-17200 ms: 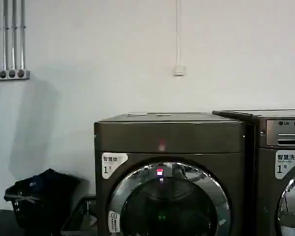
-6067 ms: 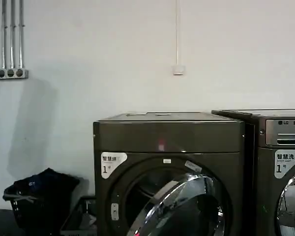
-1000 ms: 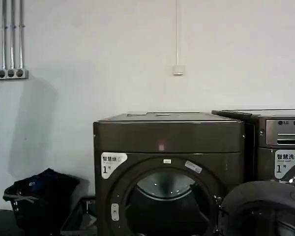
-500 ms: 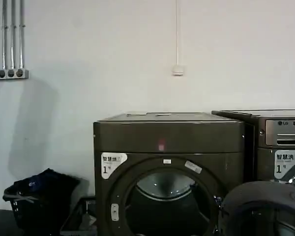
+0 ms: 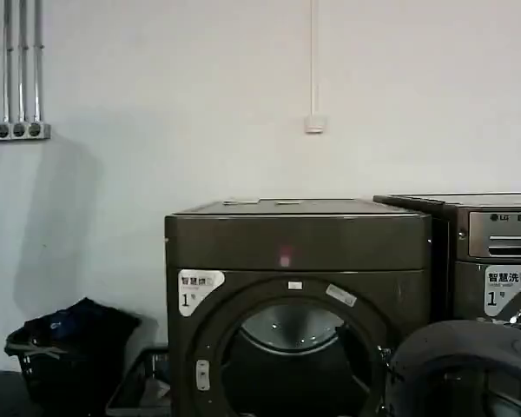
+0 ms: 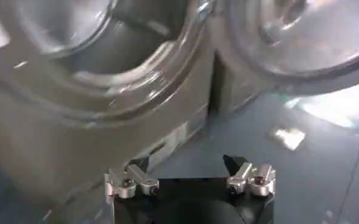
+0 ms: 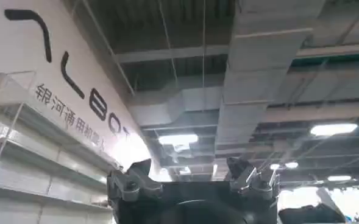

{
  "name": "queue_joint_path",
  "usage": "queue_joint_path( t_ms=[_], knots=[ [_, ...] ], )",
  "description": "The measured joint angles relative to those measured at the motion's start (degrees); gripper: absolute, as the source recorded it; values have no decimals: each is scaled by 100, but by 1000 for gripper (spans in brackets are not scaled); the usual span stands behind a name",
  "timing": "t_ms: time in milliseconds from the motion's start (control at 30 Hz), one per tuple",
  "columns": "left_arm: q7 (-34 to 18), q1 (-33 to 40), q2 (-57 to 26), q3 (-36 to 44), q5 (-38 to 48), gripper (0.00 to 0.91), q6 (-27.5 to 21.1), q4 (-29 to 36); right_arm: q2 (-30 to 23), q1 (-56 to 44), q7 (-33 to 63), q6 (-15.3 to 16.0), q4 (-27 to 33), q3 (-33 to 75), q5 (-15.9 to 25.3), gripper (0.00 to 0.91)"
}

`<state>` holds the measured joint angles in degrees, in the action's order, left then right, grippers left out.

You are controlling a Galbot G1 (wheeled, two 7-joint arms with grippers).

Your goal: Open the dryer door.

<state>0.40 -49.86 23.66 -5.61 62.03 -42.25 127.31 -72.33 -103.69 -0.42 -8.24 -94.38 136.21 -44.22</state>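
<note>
The dryer door (image 5: 465,369) (swung wide) and dryer (image 5: 298,261) are cut off at the bottom edge.

Dryer (image 5: 300,243): dark bronze-grey front-loader, plain upper panel with small reddish light, white "1" sticker with Chinese characters at upper left of the round opening. It stands against the white wall, just left of a similar machine. Opening uncovered, shiny drum interior visible inside. Dryer door (image 5: 464,369) swung fully open to the right, dark grey inner face toward the head camera, at lower right beside the opening.
</note>
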Motion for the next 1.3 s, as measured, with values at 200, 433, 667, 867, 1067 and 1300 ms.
queue_joint_path(
  t_ms=[200,433,667,867,1067,1300],
  knots=[
    [-374,-76,-620,-194,286,907,-1,100,1,17,2,-3,60,-49,0,907],
    [-1451,-110,-1064,-346,1447,907,2,197,-4,17,1,-18,119,-65,20,907],
    [-2592,-242,-1370,-499,2845,907,5,108,-7,22,0,-23,154,-102,34,907],
    [-3332,-474,-1600,-636,3763,907,6,-42,-28,77,0,-23,167,-187,38,907],
    [-3798,-468,-1855,-699,4579,907,7,-292,-13,157,-1,-25,185,-252,48,907],
    [-3961,-477,-1997,-728,5242,907,7,-651,2,152,-2,-31,188,-280,64,907]
  ],
)
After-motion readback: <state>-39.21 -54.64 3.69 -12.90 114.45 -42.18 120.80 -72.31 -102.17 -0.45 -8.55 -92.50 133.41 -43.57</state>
